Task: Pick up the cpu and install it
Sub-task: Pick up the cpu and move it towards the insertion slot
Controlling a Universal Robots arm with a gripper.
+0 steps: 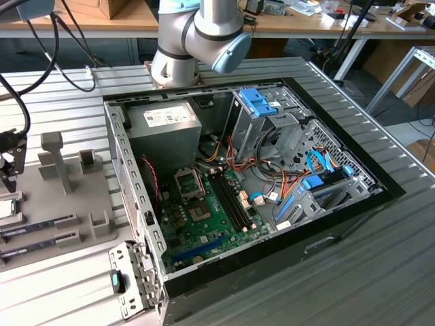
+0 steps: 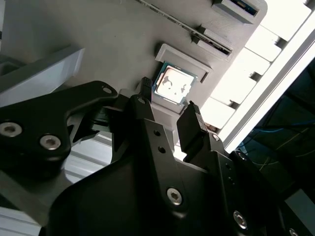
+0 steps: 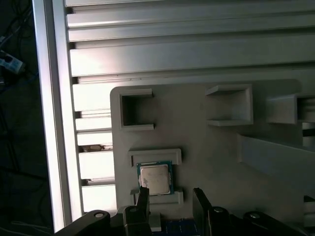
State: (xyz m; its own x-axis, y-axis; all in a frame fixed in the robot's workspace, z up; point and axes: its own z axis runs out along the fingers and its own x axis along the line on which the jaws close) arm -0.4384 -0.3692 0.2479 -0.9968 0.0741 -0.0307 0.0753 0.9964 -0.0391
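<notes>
My gripper (image 3: 172,200) was open, its two black fingers (image 3: 143,197) spread with nothing between them. I hung over the grey tray (image 3: 206,147), and I held nothing.

The cpu (image 3: 155,178) lay flat in its holder on that tray, silvery top up with a thin green rim showing. It sat between two low grey brackets (image 3: 154,156), one on each of two opposite sides. In the first wrist view my fingertips reached close to the chip but I could not tell whether they touched it. In the second wrist view the cpu (image 2: 172,84) showed in the gap beyond my fingers (image 2: 192,120), and my gripper (image 2: 168,105) was lined up roughly with it. A memory stick (image 2: 197,32) lay in a slot just past the chip's holder.

In the exterior view my gripper (image 1: 11,159) was at the exterior view's left edge, above the cpu (image 1: 5,208). Two memory sticks (image 1: 41,224) lay beside it on the tray (image 1: 68,197). The open case (image 1: 272,238) lay well apart, towards the exterior view's right, on the ribbed table (image 1: 380,272). Its green board (image 1: 204,217) faced up, with the socket (image 1: 190,182) on it. My arm (image 1: 200,34) rose behind the case.
</notes>
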